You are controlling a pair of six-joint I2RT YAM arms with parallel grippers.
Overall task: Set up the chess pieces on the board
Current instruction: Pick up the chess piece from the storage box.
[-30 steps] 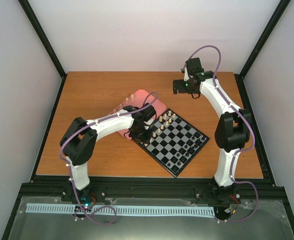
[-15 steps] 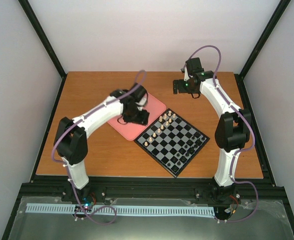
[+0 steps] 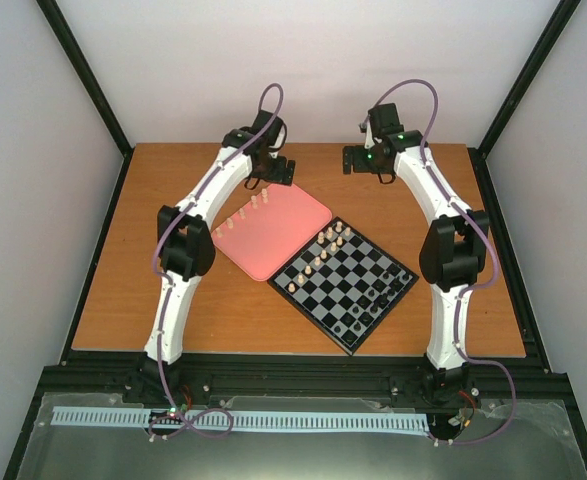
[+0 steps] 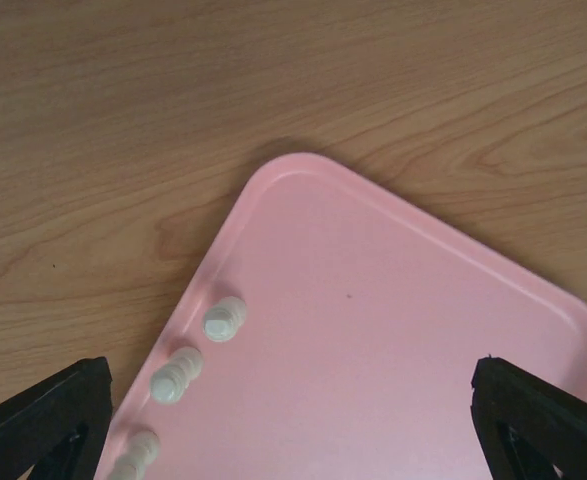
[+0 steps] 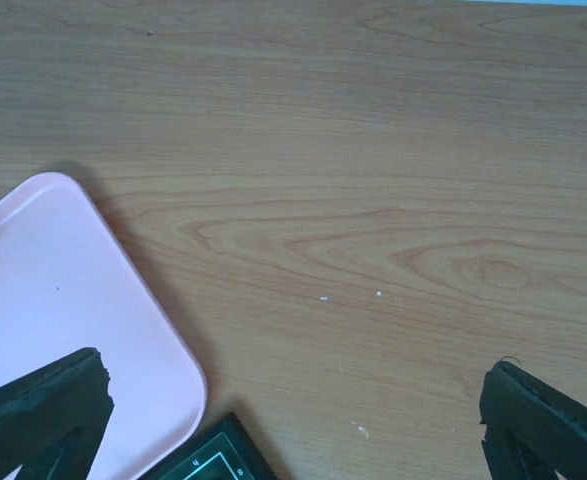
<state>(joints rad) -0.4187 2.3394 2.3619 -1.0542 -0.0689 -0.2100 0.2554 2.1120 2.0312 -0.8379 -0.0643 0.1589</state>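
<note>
Pink tray (image 3: 273, 232) now shows whole from above. A second ago my left arm lay low across its near corner and the board's left edge. Since then that arm has swung back to the far side of the worktop (image 3: 173, 290), over the tray's far corner. Left fingers (image 4: 43, 420) went from part-closed to wide apart, holding nothing. Right fingers (image 5: 548, 420) are wide apart and empty, as before. The right arm has barely shifted and hangs over the far worktop.

Board (image 3: 345, 283) sits mid-worktop, turned like a diamond, its far-left edge just beside the tray; touching or not, I cannot tell. Cream pieces (image 3: 328, 240): one group on the board's far-left squares, plus a short row standing along the tray's far-left rim. Black pieces (image 3: 373, 300) stand along the board's near-right side.

View differences:
- Top view alone shows the board squares and both colour groups.
- Left wrist view shows three cream pieces close up along the tray rim, seen from their tops. They lie nearer my left fingertip, and the lowest is cut by the frame.
- Right wrist view shows the tray's right corner, one cream piece cut by the left frame edge, and a corner of the board at the bottom.

Room: open wood lies beyond the tray's far corner, left of the tray, and right of the board toward the worktop edge.
</note>
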